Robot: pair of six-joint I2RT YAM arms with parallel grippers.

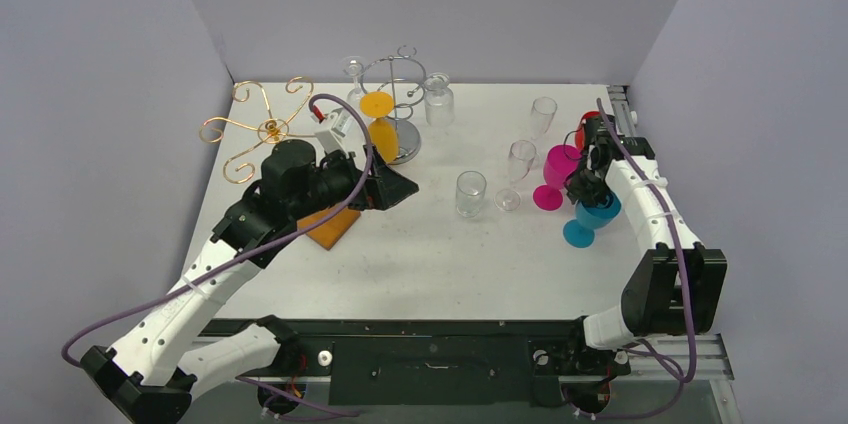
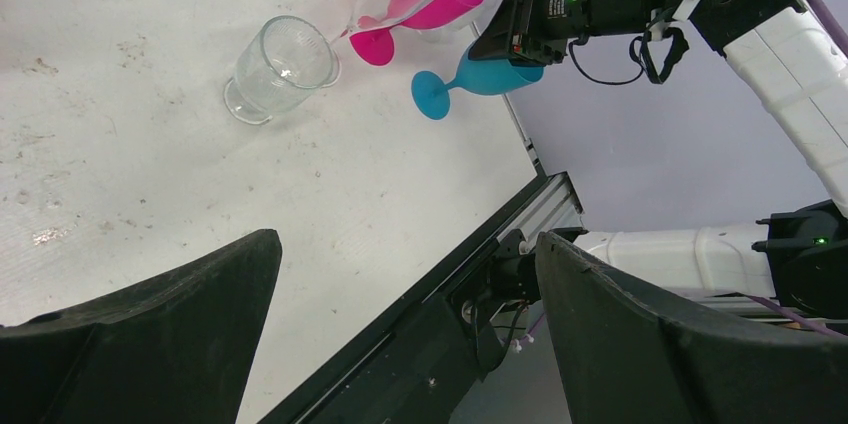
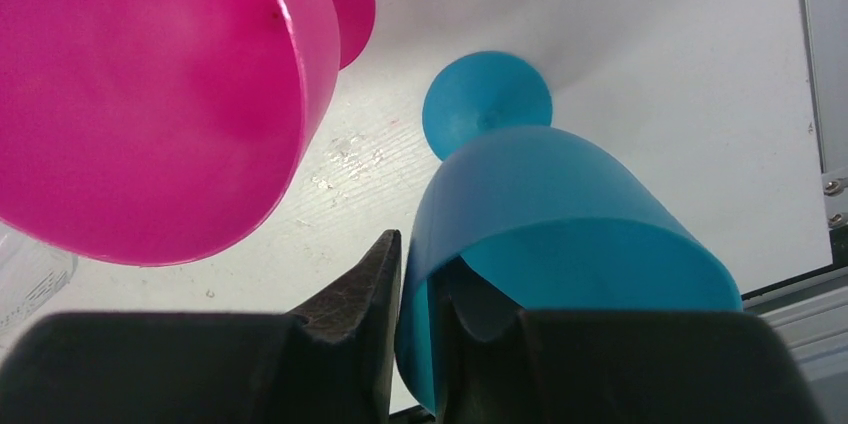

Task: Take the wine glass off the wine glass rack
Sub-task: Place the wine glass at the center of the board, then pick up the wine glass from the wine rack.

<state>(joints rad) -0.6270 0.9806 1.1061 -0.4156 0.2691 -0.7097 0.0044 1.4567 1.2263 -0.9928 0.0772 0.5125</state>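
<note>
The silver wine glass rack (image 1: 400,94) stands at the back centre. An orange wine glass (image 1: 380,119) and clear glasses (image 1: 438,99) are at it. A blue wine glass (image 1: 590,219) has its foot on the table at the right and leans slightly. My right gripper (image 1: 590,189) (image 3: 425,264) is slightly open around the rim of the blue wine glass (image 3: 540,194), one finger inside the bowl and one outside. My left gripper (image 1: 400,189) (image 2: 405,239) hangs open and empty over the table in front of the rack.
A gold wire rack (image 1: 265,129) stands at the back left. An orange block (image 1: 330,226) lies under the left arm. A clear tumbler (image 1: 470,194), clear stemmed glasses (image 1: 518,159) and a pink wine glass (image 1: 558,169) crowd the space left of the blue one.
</note>
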